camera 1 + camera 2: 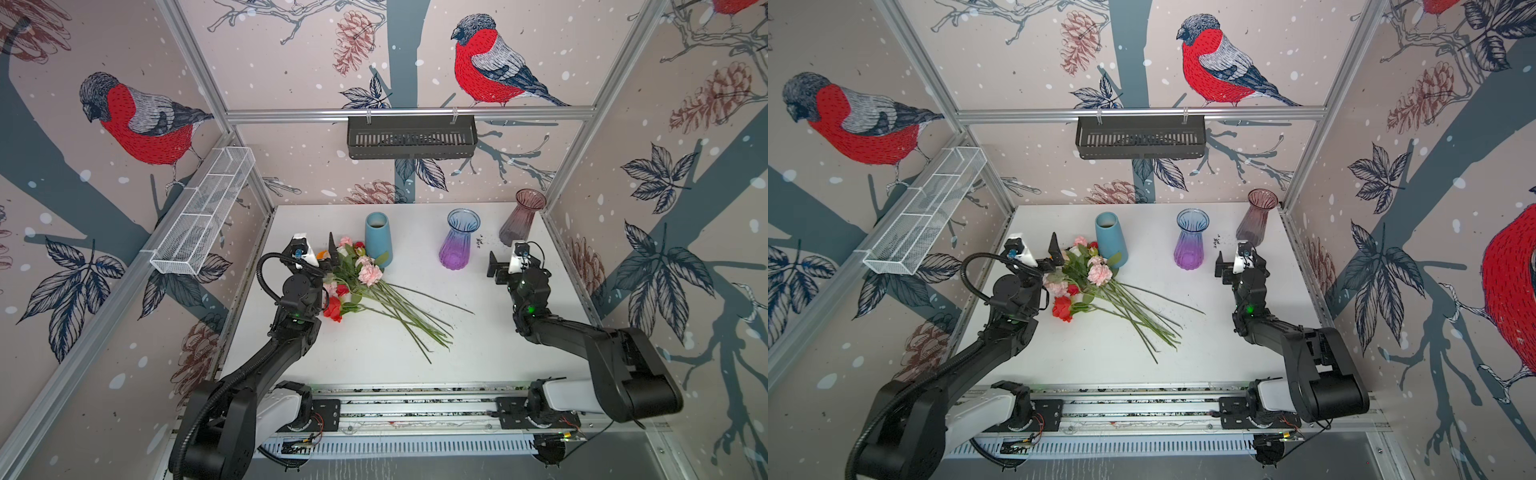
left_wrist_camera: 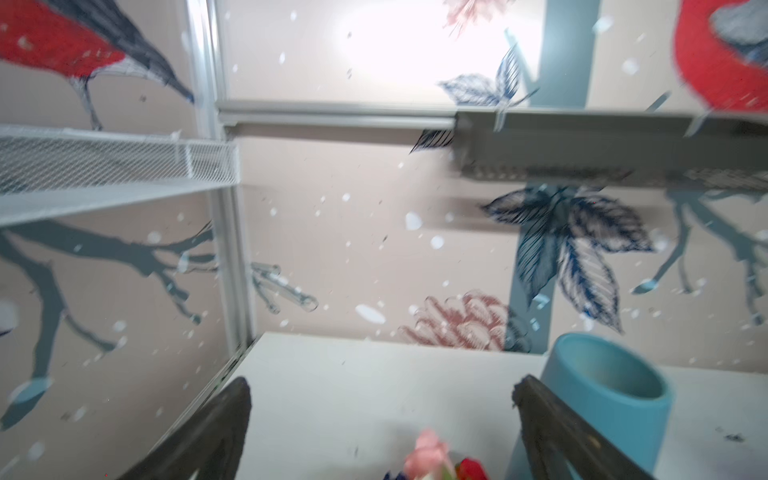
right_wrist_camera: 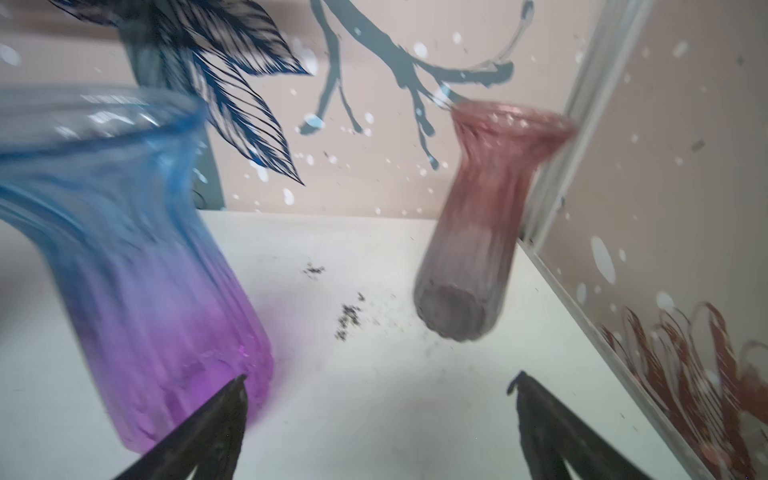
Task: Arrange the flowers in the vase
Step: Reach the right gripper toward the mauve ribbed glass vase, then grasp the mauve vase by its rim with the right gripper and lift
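1. The flowers lie flat in a loose bunch on the table. Their heads crowd the foot of the blue vase, on its left and front. The stems fan away from it toward the front middle. I cannot tell whether a leaf touches it.
2. My left gripper hangs over the heads, just left of the blue vase, jaws spread wide with nothing between them.
3. A bare strip of table separates the blue vase from the purple vase on its right.
4. My right gripper, also released and holding nothing, sits farther right of the blue vase. It is past the purple vase and in front of the pink vase, which stands by the back right corner.
5. Open table runs from the stem tips to the front edge; the left wall is near my left gripper.
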